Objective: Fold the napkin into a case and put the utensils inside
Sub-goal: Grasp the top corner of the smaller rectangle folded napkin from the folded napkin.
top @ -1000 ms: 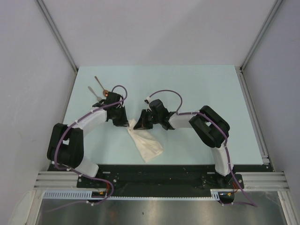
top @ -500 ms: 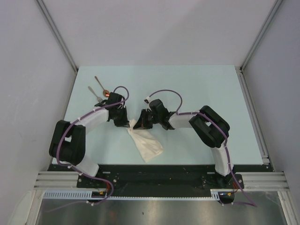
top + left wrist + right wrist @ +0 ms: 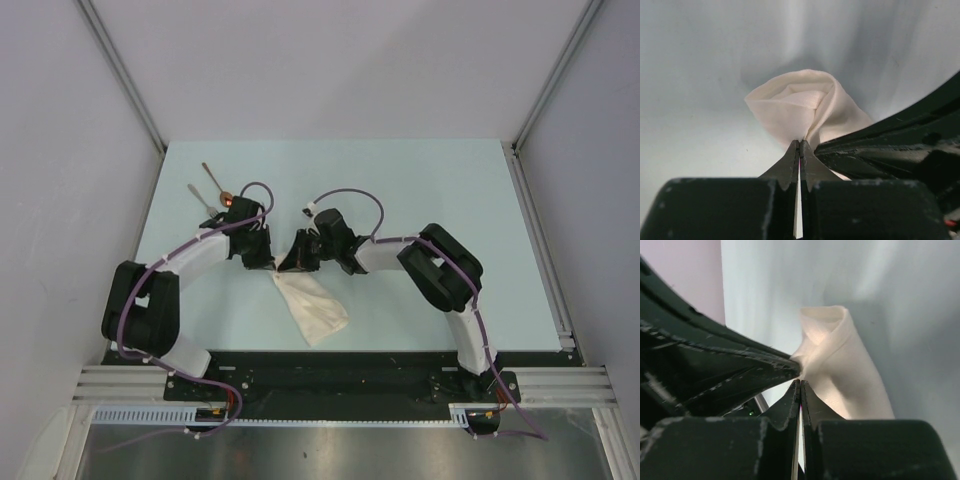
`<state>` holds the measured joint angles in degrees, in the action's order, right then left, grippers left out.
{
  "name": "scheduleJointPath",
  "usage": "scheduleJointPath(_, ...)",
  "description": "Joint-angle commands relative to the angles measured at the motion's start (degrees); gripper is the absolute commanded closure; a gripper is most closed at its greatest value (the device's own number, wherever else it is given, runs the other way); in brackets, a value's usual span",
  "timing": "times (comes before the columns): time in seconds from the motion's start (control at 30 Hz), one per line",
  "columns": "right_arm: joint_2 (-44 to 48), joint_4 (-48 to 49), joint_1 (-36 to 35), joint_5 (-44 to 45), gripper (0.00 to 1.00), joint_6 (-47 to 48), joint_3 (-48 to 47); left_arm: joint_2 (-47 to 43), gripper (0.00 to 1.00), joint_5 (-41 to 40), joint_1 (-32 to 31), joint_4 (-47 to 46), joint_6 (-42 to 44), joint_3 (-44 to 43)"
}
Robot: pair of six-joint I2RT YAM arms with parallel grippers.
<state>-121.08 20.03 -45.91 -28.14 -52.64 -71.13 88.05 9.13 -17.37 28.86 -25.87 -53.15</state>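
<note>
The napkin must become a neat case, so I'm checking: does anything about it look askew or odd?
Yes. The napkin lies slantwise and wrinkled, its far end bunched into a loose roll where the left gripper and right gripper both pinch it. The fork and spoon lie outside it, far left. Nothing looks damaged.

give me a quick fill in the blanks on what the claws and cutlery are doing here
1. The left claw and the right claw are each shut on the ____.
2. The fork lies on the table right beside the ____.
3. Both of these lie toward the table's ____ edge.

Missing words: napkin; spoon; left
</note>
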Motion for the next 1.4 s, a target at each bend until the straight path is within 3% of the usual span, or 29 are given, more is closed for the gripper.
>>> scheduleJointPath(0.0,-2.1,2.0,-0.2,-0.9,0.95,-0.5,-2.3,-2.8,1.00,0.2,-0.4,-0.2,0.5,-0.8)
scheduleJointPath(0.2,-3.5,3.3,-0.5,-1.3,0.95,-1.1,-2.2,-3.0,1.00,2.6,-0.4,-0.7,-0.2,-0.3)
scheduleJointPath(0.5,-11.2,13.3,-2.2,-0.8,0.96,-11.1,-7.6,-4.8,1.00,2.6,-1.4,-3.3,-3.8,3.4)
scheduleJointPath(0.87,2.7,4.5,0.1,-0.8,0.95,-2.9,1.3,-5.3,1.00,1.1,-1.3,-2.4,-3.0,2.8)
scheduleJointPath(1.37,-0.9,7.6,-0.8,-1.6,0.96,-3.7,3.1,-6.0,1.00,1.2,-1.3,-2.1,-3.1,2.5)
